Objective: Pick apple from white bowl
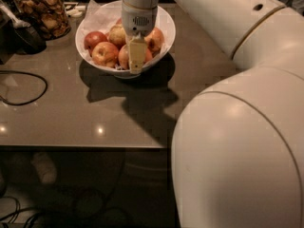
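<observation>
The white bowl point(164, 20), lined with white paper, stands at the back of the grey table and holds several apples. A yellow-orange apple with a red blush point(122, 57) lies at the bowl's front, partly hidden behind my gripper. My gripper point(136, 56) hangs straight down from the white arm, inside the bowl and right against this apple. Another blushed apple point(105, 53) lies just to its left, and a deep-red apple point(94, 38) lies further left. More apples lie behind and to the right of the gripper.
A glass jar of brown snacks point(42, 11) stands at the back left beside a dark object point(23, 34). A black cable point(28, 87) loops over the table's left side. My large white arm fills the right side. The table's front edge point(85, 147) is near.
</observation>
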Controlling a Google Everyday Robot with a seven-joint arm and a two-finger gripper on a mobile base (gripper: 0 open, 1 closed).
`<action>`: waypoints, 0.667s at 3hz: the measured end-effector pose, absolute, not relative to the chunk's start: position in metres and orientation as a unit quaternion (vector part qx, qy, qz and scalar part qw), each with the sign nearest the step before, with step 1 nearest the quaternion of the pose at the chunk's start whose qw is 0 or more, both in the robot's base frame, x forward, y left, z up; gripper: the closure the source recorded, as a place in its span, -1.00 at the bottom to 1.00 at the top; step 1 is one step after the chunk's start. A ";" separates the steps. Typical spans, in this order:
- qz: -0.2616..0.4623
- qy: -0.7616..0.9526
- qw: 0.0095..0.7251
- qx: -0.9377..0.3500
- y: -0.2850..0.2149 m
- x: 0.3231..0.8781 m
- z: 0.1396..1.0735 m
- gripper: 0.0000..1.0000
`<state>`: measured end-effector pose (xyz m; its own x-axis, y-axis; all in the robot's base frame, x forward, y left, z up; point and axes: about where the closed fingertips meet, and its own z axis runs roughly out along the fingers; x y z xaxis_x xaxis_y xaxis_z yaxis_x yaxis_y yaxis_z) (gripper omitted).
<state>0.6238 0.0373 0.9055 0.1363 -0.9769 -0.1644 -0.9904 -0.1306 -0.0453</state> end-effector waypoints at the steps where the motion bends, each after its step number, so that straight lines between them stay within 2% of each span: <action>1: 0.047 0.655 0.071 -0.750 0.037 0.624 0.906 0.36; 2: 0.047 0.655 0.071 -0.750 0.037 0.624 0.906 0.83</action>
